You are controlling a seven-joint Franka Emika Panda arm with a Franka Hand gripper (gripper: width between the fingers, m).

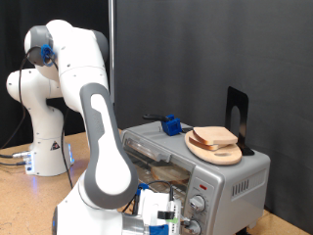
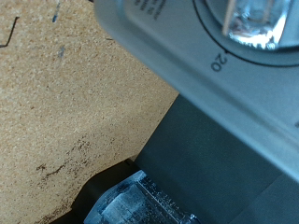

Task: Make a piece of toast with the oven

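Silver oven [image 1: 210,171] knob [image 2: 257,23] is near the end effector [image 1: 161,213].

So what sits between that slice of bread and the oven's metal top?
A round wooden plate: in the exterior view the piece of toast lies on it, and the plate rests on the oven.

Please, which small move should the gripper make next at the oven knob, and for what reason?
Probably a slight advance toward the knob to seat the fingers on it. The gripper is low at the oven front by the knobs, and the wrist view shows the dial with a 20 mark very close. The toast lies on a wooden plate on top.
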